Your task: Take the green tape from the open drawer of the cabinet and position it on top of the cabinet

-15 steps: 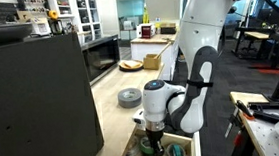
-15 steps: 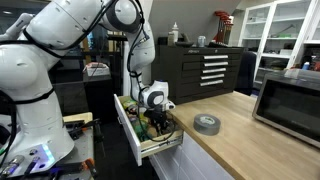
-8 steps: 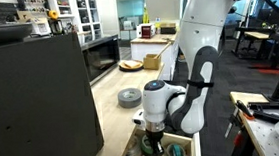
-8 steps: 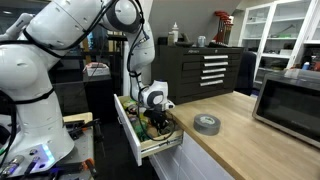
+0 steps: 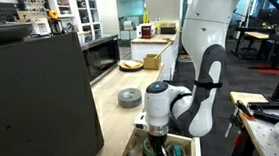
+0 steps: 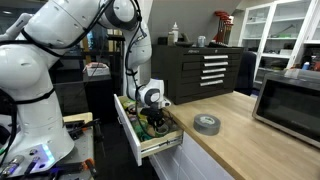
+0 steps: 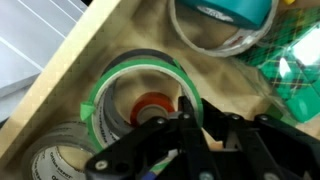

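Note:
In the wrist view the green tape [image 7: 135, 68] lies flat in the drawer [image 7: 70, 75], a green-rimmed ring with a small red-orange roll in its hole. My gripper [image 7: 203, 108] is shut on the ring's right wall, one finger inside the hole and one outside. In both exterior views the gripper [image 5: 157, 145] [image 6: 150, 119] reaches down into the open drawer [image 6: 133, 140] of the cabinet [image 6: 235, 135]; the tape itself is partly hidden there by the hand.
More rolls crowd the drawer: a clear one with a teal core [image 7: 225, 25] and a pale one [image 7: 50, 160]. A grey tape roll [image 6: 206, 123] [image 5: 130, 97] lies on the cabinet top. A big black box [image 5: 36, 96] and a microwave [image 6: 290, 100] stand on the top.
The jaws have closed onto the wall of the green tape. The arm has shifted slightly over the drawer; the tape is still in the drawer, above a dark grey roll.

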You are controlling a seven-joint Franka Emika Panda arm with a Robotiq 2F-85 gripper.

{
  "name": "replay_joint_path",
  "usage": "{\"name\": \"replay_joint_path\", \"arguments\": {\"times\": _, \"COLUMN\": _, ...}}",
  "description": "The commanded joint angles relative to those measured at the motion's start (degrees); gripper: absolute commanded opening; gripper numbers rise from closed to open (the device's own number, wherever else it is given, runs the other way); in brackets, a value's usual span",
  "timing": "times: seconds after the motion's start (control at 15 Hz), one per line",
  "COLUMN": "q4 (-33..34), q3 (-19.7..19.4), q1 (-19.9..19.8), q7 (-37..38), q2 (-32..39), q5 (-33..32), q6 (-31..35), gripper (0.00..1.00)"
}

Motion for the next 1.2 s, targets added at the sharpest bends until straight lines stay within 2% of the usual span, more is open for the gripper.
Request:
{"name": "replay_joint_path", "arguments": {"times": 0.0, "q4": -5.2, "q3": -2.1, "q1": 3.5, "q7": 1.2, "q2": -6.5, "q5": -1.6, "q6": -1.5, "gripper": 0.06}}
{"name": "replay_joint_path", "arguments": {"times": 0.27, "q4": -7.5, "q3": -2.4, "q1": 5.3, "q7": 0.9, "q2": -11.0, "q5": -2.5, "q6": -3.7, "gripper": 0.06}}
{"name": "replay_joint_path", "arguments": {"times": 0.6, "q4": -9.7, "q3": 0.6, "q1": 4.3, "q7": 0.4, "q2": -17.4, "q5": -2.1, "q6": -10.5, "gripper": 0.06}}
{"name": "replay_joint_path", "arguments": {"times": 1.13, "q4": -9.8, "q3": 1.6, "q1": 4.5, "q7": 2.1, "q2": -26.7, "q5": -2.8, "q6": -18.7, "gripper": 0.06}}
